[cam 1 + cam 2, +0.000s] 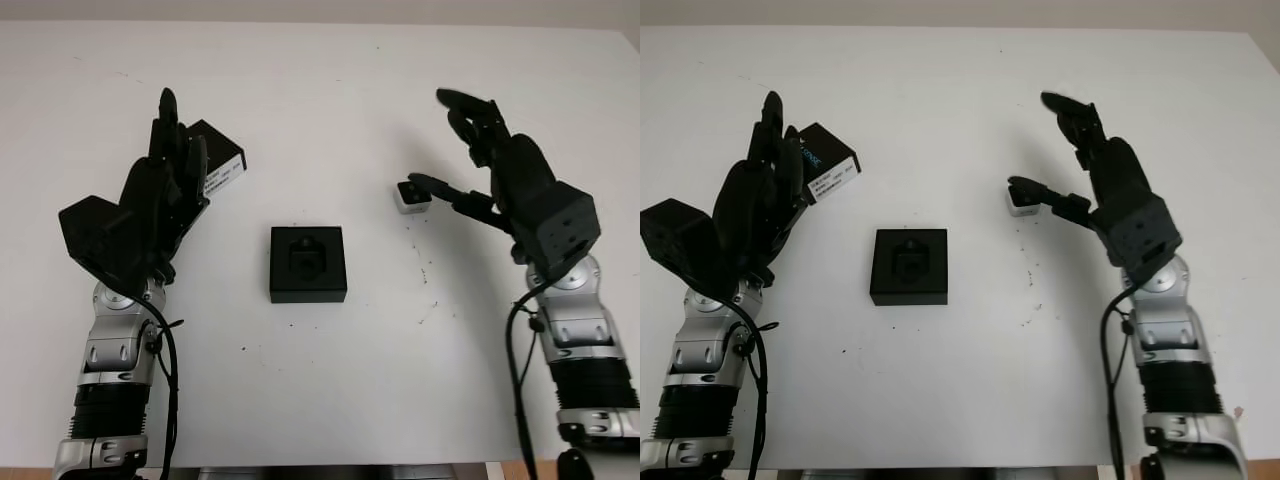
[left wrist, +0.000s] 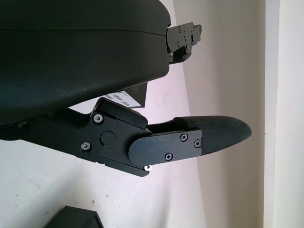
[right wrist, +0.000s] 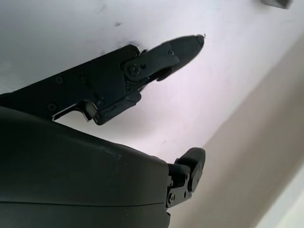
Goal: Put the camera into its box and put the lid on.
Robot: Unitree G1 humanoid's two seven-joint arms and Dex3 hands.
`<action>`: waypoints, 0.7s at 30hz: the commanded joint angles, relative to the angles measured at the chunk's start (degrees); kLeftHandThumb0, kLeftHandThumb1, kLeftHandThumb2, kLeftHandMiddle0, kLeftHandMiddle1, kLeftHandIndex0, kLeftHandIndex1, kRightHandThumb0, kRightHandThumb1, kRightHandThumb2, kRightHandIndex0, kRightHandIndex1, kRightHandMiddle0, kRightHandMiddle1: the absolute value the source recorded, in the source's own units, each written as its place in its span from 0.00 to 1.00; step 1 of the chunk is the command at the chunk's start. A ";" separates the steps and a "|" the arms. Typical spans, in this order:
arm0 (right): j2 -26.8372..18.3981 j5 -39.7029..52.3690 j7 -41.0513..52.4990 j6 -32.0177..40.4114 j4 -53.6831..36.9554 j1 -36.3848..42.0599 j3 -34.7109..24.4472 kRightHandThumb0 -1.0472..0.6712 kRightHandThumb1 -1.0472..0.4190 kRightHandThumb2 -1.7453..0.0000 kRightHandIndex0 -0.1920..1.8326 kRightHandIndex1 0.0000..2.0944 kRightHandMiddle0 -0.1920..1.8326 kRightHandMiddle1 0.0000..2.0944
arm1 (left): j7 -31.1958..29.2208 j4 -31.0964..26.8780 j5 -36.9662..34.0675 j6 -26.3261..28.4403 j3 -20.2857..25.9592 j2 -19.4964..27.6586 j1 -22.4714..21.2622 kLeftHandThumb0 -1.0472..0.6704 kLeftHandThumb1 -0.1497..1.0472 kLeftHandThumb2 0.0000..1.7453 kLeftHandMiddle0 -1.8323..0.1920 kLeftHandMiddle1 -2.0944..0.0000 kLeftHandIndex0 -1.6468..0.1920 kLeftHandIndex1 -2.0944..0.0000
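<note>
The black box base (image 1: 308, 263) sits in the middle of the white table, its moulded recess facing up and empty. The small white and black camera (image 1: 411, 197) stands on the table to its right. My right hand (image 1: 447, 140) hovers open beside the camera, thumb tip just over it and the other fingers raised farther back. The black lid (image 1: 222, 160) with a white label lies at the left, partly hidden behind my open left hand (image 1: 180, 135). The left wrist view catches the lid's label (image 2: 130, 97) past the hand's shell.
The white table (image 1: 330, 390) stretches wide around the objects, with its far edge against a pale wall and its front edge near my arms. A few dark specks (image 1: 425, 270) mark the surface right of the box.
</note>
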 commanded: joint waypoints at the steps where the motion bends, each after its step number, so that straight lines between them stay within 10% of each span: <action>1: -2.20 -1.11 0.88 -0.81 1.70 -1.57 0.83 0.20 0.18 0.97 0.16 0.05 0.22 0.13 | -0.32 -0.37 0.07 0.03 -0.04 0.50 0.02 0.14 1.00 0.33 1.00 1.00 1.00 1.00; 21: -5.50 -7.45 5.16 -5.81 22.13 -9.69 8.68 0.25 0.17 0.97 0.02 0.01 0.21 0.04 | -1.32 0.36 -0.40 0.06 0.60 0.81 -0.38 0.14 1.00 0.32 1.00 1.00 1.00 1.00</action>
